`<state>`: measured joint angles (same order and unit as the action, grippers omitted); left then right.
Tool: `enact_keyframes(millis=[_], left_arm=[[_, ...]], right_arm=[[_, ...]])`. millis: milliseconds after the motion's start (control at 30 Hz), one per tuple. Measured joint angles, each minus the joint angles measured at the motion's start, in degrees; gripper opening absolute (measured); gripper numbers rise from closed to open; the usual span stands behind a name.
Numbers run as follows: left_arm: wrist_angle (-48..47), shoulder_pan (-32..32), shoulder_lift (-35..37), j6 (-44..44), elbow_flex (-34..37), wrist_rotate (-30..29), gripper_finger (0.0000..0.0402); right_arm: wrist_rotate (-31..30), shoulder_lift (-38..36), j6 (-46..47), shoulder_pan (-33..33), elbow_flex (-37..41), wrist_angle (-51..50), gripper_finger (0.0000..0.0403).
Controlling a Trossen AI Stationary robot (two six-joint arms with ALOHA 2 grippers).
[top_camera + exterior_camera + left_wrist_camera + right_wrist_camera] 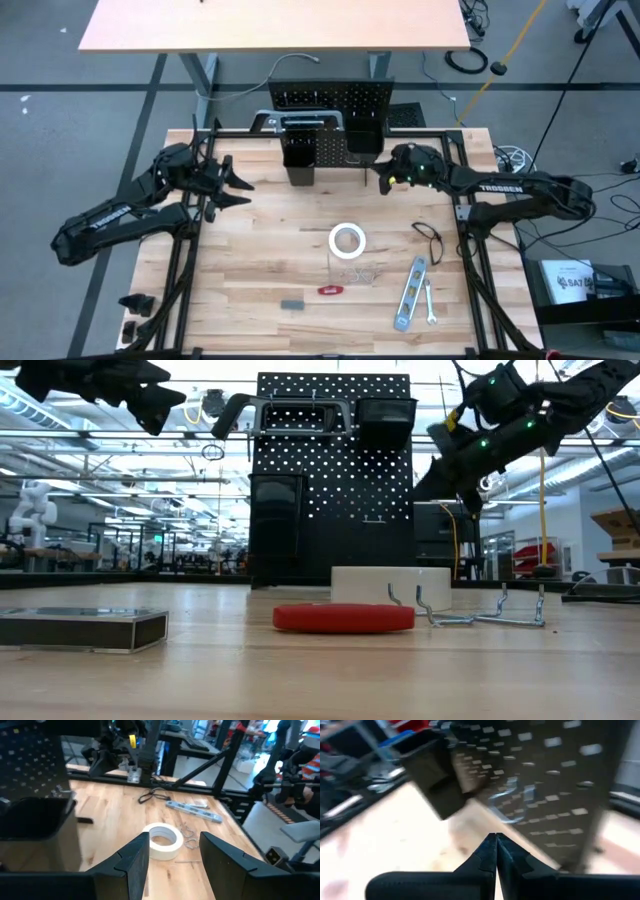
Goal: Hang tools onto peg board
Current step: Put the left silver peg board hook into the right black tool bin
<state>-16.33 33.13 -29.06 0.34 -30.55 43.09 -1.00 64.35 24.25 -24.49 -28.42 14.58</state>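
Your right tool (383, 178) sits pressed together and empty in the upper middle of the frame, beside the peg board (331, 108), whose holes blur in its wrist view. Your left tool (240, 190) hangs spread at centre left, holding nothing. The tape roll (347, 241), level (410, 292) and wrench (430, 302) lie on the table (260, 260), lower right.

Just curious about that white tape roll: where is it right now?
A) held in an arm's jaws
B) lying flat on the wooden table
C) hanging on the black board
B: the white tape roll lies flat on the table, away from both arms.
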Motion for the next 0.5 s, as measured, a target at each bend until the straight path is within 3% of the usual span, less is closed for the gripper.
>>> enact_keyframes(millis=[167,500], left_arm=[[4.9,-3.6,-0.2,-3.2,3.1,-0.3,0.0178],[13.9,-12.9,-0.3,-8.0,7.8,-7.9,0.0178]], right_arm=[[1.3,-1.7,3.4,6.2,0.0,0.2,0.0000],[1.0,-2.0,6.5,19.1,-6.0,-5.9,0.0000]])
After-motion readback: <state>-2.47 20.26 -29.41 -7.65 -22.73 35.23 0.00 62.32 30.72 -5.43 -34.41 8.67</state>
